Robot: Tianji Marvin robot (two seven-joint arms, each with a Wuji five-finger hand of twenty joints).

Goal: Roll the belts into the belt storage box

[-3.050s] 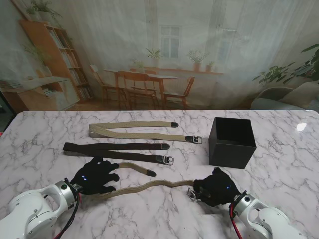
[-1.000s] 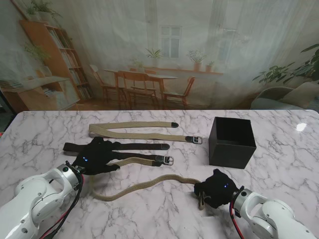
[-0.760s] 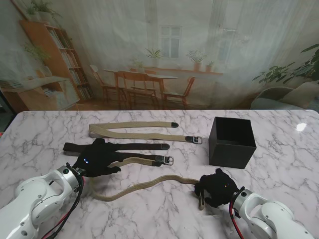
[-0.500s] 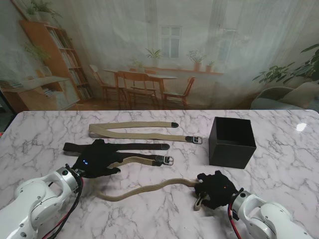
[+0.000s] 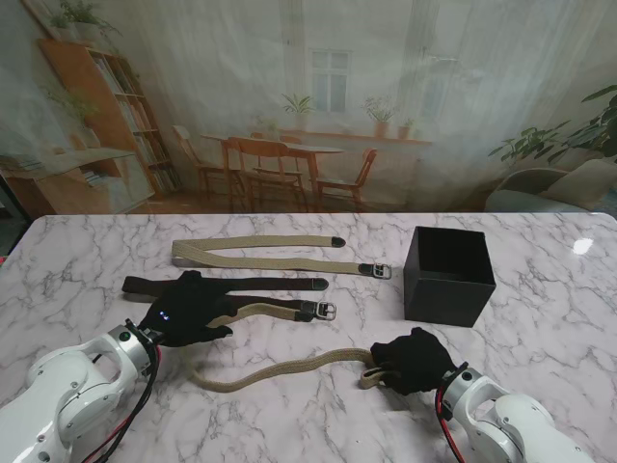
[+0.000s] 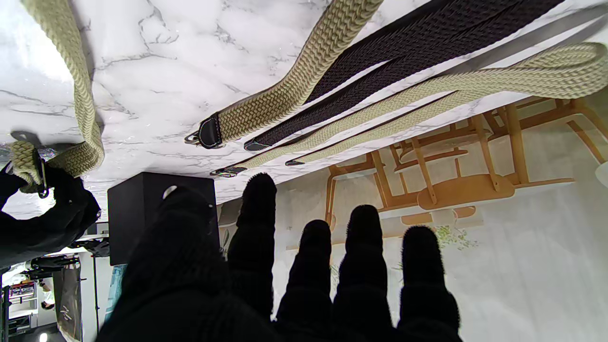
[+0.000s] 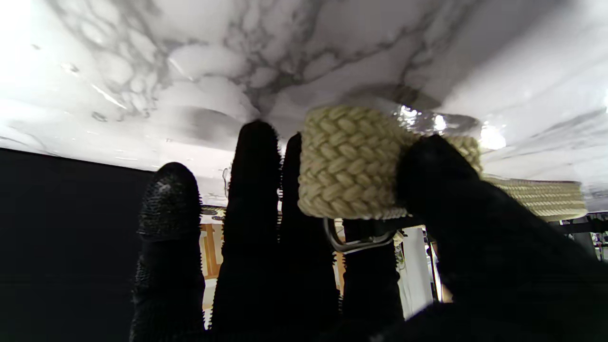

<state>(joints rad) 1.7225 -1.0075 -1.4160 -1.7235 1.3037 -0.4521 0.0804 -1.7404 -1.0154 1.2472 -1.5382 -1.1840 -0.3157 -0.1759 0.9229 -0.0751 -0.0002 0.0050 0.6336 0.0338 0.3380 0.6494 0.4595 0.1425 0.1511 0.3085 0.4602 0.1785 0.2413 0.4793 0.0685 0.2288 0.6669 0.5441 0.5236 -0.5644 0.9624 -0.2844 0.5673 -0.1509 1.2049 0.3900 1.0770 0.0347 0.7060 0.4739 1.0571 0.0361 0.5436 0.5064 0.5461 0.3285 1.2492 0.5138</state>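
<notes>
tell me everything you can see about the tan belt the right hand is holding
The tan belt is braided webbing, woven cord by its look, with a metal buckle at one end. That buckle end is folded into the start of a roll and pinched in the right hand; the wrist view shows the thumb pressing the fold against the fingers. The rest trails limp across the marble table toward the left hand, its far end passing under those fingers.

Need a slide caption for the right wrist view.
Right hand pinches the buckle end of the tan braided belt into a first coil above the marble table.
</notes>
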